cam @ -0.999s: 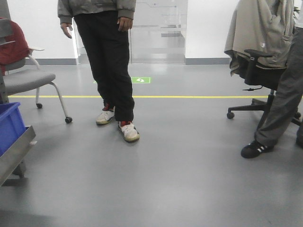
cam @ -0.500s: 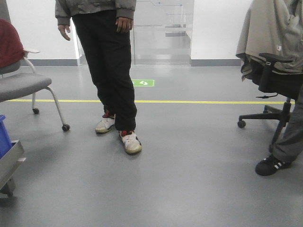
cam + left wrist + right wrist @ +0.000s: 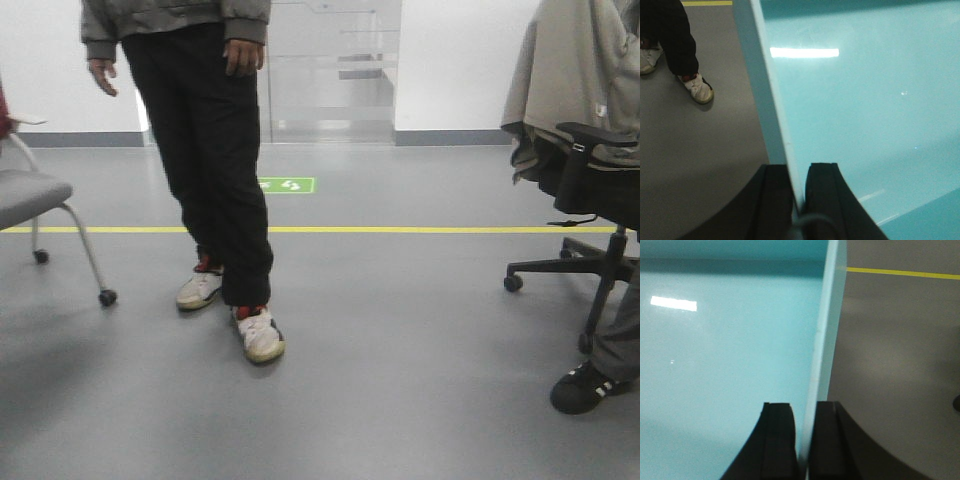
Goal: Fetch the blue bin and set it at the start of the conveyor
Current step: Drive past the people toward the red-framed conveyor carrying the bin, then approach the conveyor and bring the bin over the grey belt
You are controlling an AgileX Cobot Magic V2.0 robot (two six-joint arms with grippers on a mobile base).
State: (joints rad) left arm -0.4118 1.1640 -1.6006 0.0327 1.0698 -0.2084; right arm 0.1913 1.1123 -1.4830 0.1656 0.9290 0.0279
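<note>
My left gripper [image 3: 799, 197] was clamped on the blue bin [image 3: 865, 115] at its left rim and my right gripper [image 3: 804, 440] at its right rim, so the bin hung between them over the floor [image 3: 400, 380]. I judged this the carry leg. No conveyor start showed, so the next move called for finding it while keeping the bin level.

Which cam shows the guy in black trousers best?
Exterior front-facing: the person in black trousers shows from jacket hem down to his white shoes, head cut off. Left wrist catches only one lower leg and both shoes past the blue bin rim. Right wrist shows nothing of him, only bin and floor.
</note>
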